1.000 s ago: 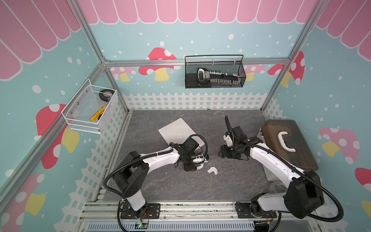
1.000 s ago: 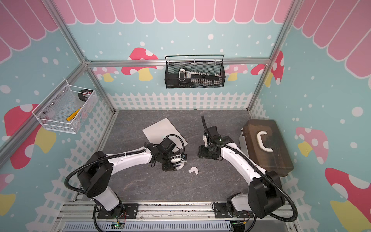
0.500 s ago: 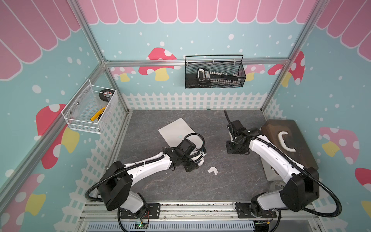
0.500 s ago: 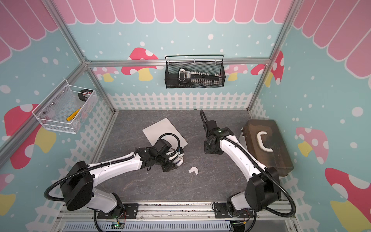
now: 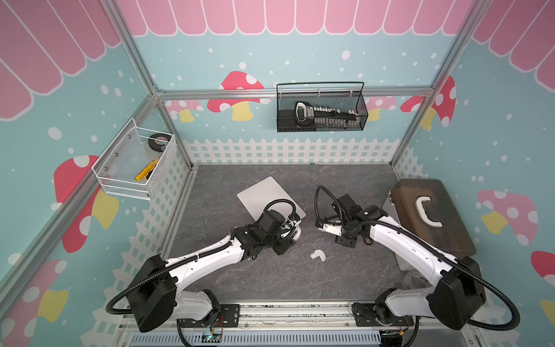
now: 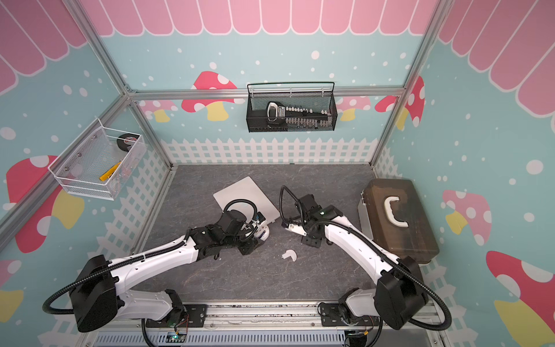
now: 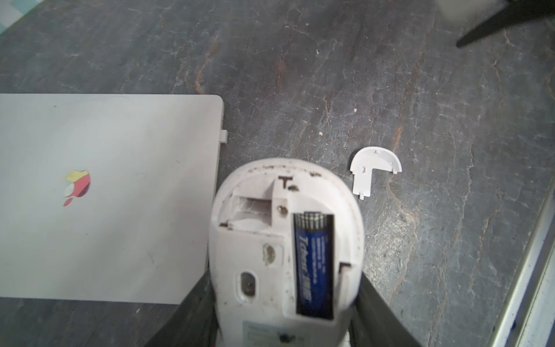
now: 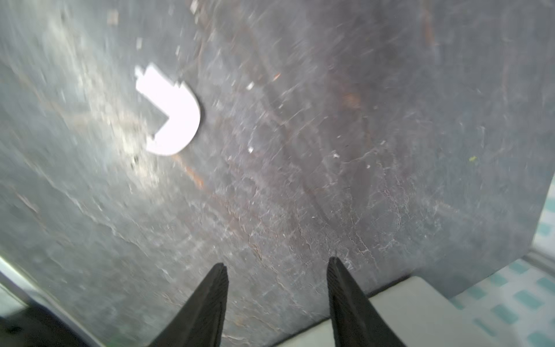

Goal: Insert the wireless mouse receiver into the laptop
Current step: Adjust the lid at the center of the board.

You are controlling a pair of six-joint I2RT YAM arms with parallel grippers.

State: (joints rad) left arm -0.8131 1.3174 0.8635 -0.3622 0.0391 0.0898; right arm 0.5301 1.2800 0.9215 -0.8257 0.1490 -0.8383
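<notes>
One stub, the wireless mouse receiver [image 7: 223,136], juts from the laptop [image 7: 105,195] at its side edge, nearest our left gripper [image 7: 285,272], which clamps the upturned mouse [image 7: 285,234]; our right gripper [image 8: 277,263] gapes empty, farther off.

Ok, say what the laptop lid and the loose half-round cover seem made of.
Thin silver-white laptop: probably aluminium, matte with soft even sheen, though painted plastic is possible. White half-round cover piece: likely moulded plastic, thin-walled with small clip tabs.
</notes>
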